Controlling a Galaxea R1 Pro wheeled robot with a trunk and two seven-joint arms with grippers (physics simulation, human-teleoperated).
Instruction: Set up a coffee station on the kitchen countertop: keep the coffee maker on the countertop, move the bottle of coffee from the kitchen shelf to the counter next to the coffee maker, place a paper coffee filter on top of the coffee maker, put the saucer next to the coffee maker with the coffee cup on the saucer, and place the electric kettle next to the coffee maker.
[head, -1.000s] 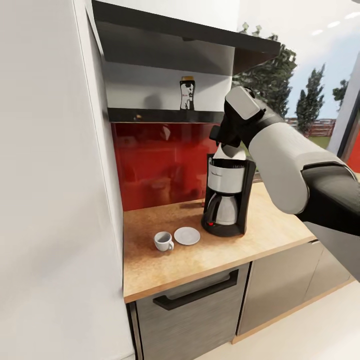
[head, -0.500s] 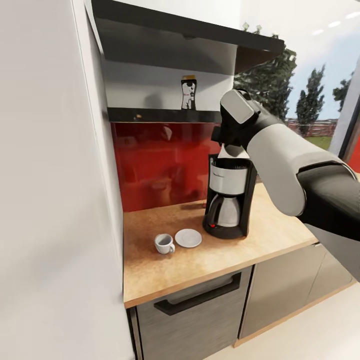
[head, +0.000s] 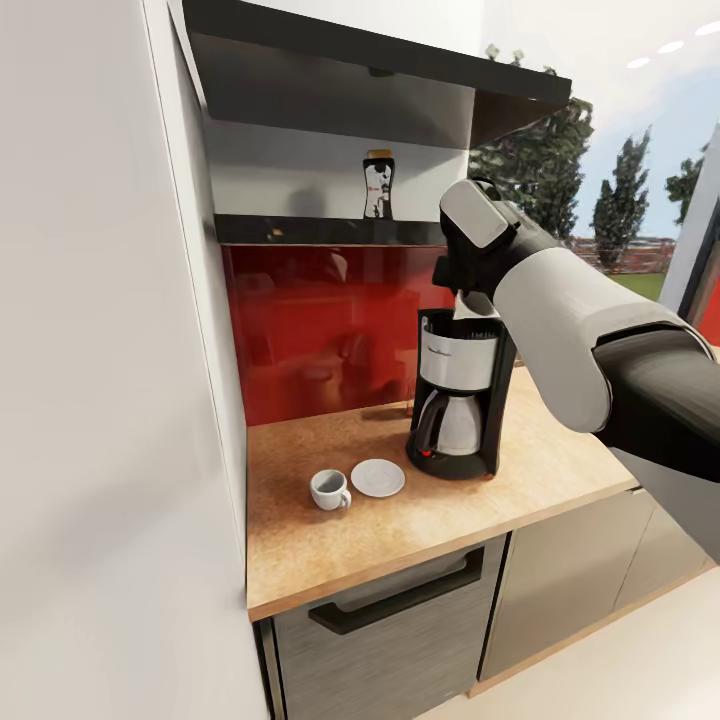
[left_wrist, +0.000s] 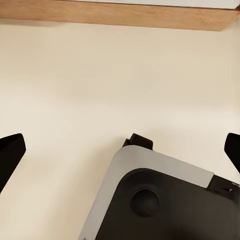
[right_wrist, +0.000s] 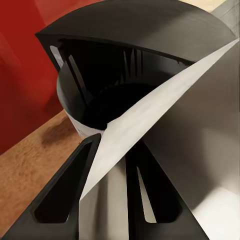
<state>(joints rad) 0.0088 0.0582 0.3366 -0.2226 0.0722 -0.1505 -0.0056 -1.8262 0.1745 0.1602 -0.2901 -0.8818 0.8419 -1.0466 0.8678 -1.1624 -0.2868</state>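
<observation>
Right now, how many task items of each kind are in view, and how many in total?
coffee maker: 1
bottle of coffee: 1
paper coffee filter: 1
saucer: 1
coffee cup: 1
Total: 5

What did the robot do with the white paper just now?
The right tool came down, lowering the paper coffee filter it grips onto the top of the coffee maker. The coffee cup, saucer and bottle of coffee stayed put.
</observation>
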